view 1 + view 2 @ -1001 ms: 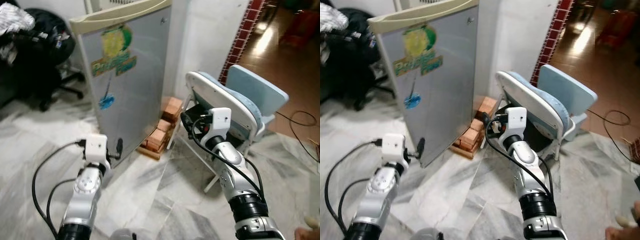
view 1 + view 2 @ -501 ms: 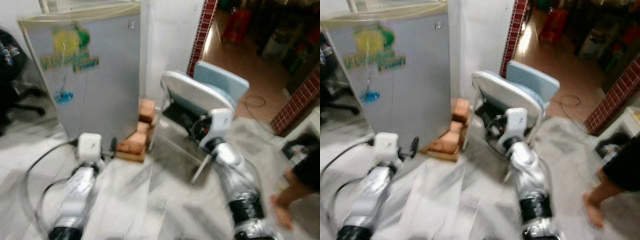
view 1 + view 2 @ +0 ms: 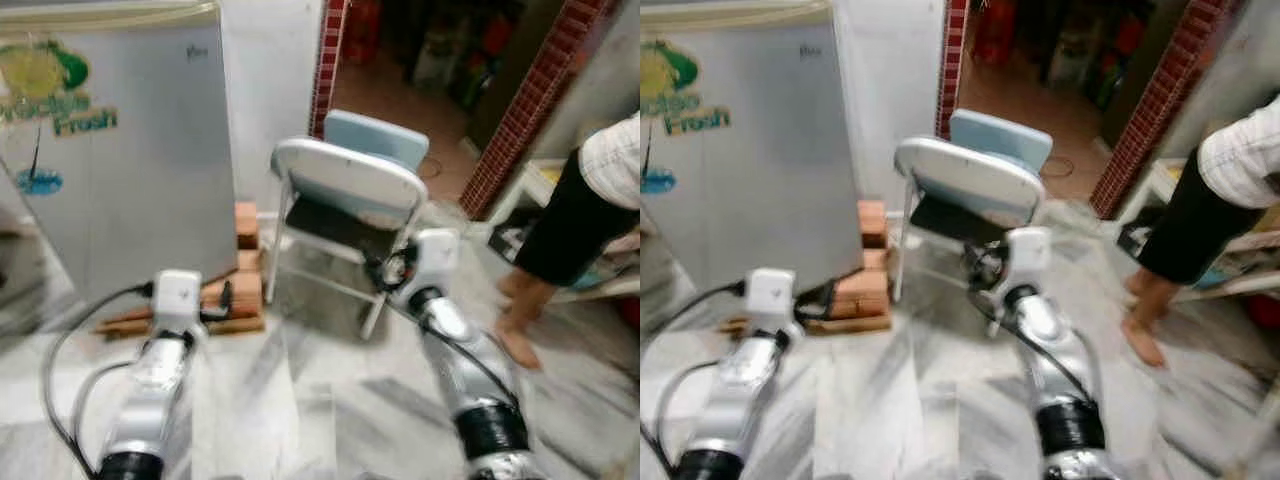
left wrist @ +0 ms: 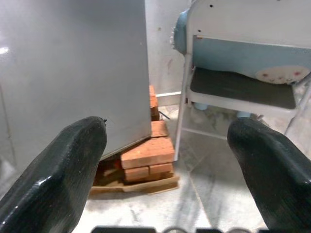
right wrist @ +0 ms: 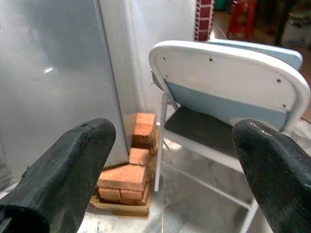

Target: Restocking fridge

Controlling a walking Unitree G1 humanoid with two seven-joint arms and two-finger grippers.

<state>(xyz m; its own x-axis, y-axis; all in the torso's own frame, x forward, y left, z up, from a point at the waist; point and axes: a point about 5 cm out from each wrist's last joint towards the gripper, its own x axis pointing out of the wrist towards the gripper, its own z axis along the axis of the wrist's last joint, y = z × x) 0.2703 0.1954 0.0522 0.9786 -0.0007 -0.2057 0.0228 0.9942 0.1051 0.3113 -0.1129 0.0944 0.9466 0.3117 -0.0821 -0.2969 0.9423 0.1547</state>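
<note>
The fridge [image 3: 120,150] is standing against the white wall on the robot's left, its grey door shut and carrying a green and yellow sticker, its near corner propped on a stack of red bricks [image 4: 146,155] over a wooden pallet. Judged from its bulk, the fridge is heavy and rigid and will not shift; only the door is meant to swing, and its smooth metal face is looking slippery, offering nothing to pinch. No handle can be made out, so the likeliest hold is the door's free vertical edge or the cream trim along the top.

A folding chair [image 3: 350,190] with a dark seat and white frame is standing just beside the fridge, between it and a person [image 3: 590,200] who is standing on the right by the brick pillar.

The left gripper [image 3: 226,297] is hanging low near the bricks, below and in front of the door's lower corner, apart from it; its fingers [image 4: 53,179] are spread wide and holding nothing. The right gripper [image 3: 975,265] is hovering in front of the chair, well apart from the fridge, its fingers [image 5: 63,165] likewise wide apart and empty.
</note>
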